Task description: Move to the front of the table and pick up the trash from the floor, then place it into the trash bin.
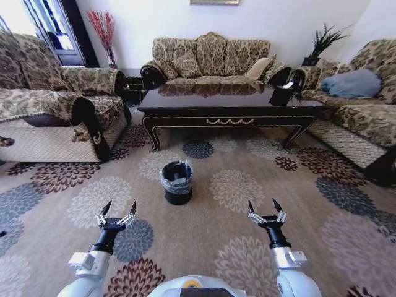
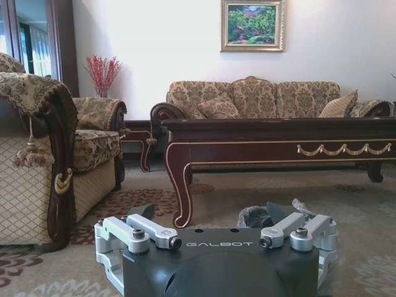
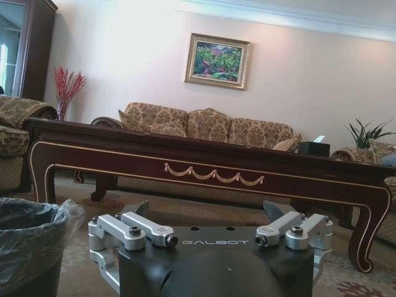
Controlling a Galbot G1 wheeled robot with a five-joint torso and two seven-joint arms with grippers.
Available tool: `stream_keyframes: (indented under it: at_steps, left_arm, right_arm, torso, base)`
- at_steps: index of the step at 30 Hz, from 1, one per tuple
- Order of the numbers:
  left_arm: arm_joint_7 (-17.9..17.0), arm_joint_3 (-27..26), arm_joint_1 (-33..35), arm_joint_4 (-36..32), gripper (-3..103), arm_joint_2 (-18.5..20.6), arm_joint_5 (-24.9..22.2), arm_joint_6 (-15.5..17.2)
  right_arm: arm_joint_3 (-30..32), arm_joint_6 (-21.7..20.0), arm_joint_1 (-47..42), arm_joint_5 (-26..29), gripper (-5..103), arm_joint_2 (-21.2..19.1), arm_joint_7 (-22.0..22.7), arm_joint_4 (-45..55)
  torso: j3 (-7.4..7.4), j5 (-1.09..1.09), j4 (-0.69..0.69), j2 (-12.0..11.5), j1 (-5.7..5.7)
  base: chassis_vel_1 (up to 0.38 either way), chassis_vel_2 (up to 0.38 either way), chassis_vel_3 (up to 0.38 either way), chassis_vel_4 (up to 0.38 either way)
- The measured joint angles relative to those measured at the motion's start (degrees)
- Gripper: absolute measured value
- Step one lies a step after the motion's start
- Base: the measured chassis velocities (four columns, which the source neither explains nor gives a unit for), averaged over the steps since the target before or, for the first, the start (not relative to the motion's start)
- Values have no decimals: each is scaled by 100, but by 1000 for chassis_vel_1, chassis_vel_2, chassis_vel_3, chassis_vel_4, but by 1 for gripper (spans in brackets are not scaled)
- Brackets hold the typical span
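Both hands, left hand (image 1: 118, 210) and right hand (image 1: 266, 208), hang open and empty; driving toward the desk (image 1: 229, 106) risks toppling the trash bin (image 1: 177, 182).

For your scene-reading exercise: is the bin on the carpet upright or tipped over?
Upright. The bin stands on its base on the carpet, rim facing up with the liner folded over it.

open carpet (image 1: 247, 241) ahead, only the trash bin (image 1: 177, 182) before the table (image 1: 229, 105)

I'm looking into a home living room: patterned sofas (image 1: 210, 59) ring a dark coffee table (image 1: 229, 102) on floral carpet (image 1: 247, 185), a framed painting (image 2: 252, 25) above.
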Motion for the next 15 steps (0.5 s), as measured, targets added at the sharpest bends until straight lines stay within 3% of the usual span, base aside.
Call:
stream_keyframes:
  at_steps: [15]
  left_arm:
    - [0,0,0,0,100,0,0,0]
  right_arm:
    - [0,0,0,0,100,0,0,0]
  torso:
    - [0,0,0,0,-1]
  base:
    - [119,-113,-126,115]
